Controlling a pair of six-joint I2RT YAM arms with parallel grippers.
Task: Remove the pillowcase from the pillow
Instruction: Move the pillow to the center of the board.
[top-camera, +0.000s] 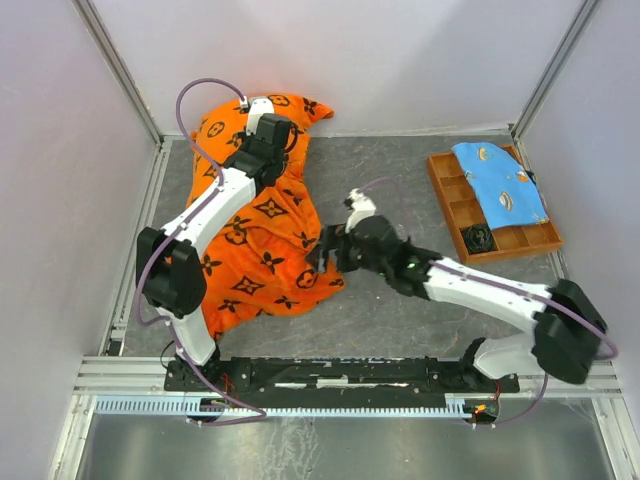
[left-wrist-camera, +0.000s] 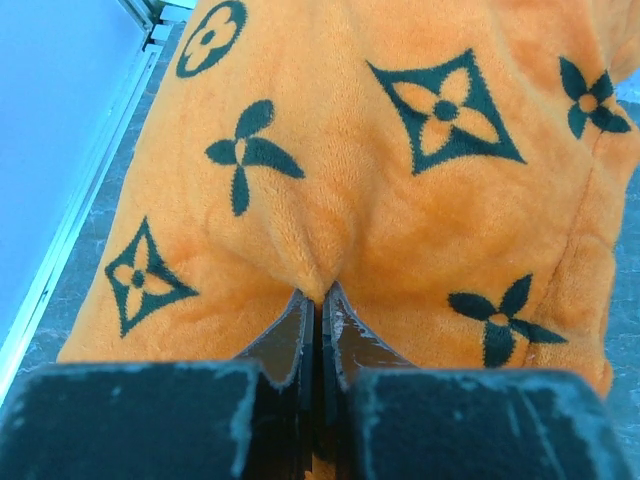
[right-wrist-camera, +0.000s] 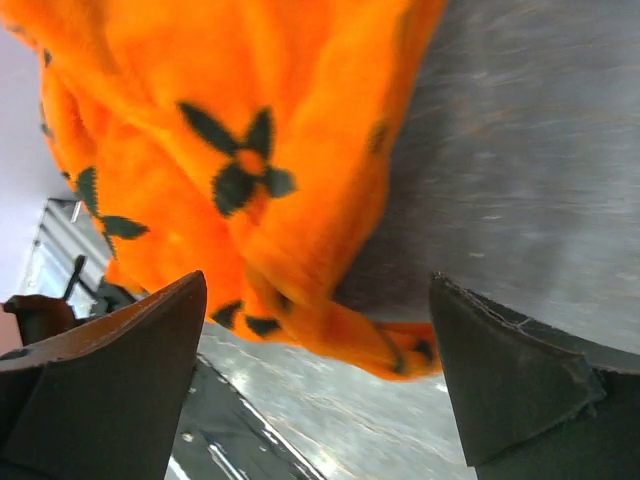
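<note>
The orange pillowcase (top-camera: 262, 250) with black flower motifs lies bunched at the table's left, from the back wall toward the front. The white pillow is hidden inside it. My left gripper (top-camera: 262, 128) is at the far end of the pillowcase, shut on a pinched fold of the orange fabric (left-wrist-camera: 325, 275). My right gripper (top-camera: 330, 250) is open at the pillowcase's right near edge. In the right wrist view its fingers (right-wrist-camera: 120, 380) stand wide apart either side of the orange hem (right-wrist-camera: 330, 320), which hangs between them untouched.
A wooden compartment tray (top-camera: 455, 205) stands at the back right with a light-blue patterned cloth (top-camera: 500, 182) on it and a small dark object (top-camera: 481, 238) in one cell. White walls and metal frame rails (top-camera: 130, 240) enclose the grey table (top-camera: 400, 310).
</note>
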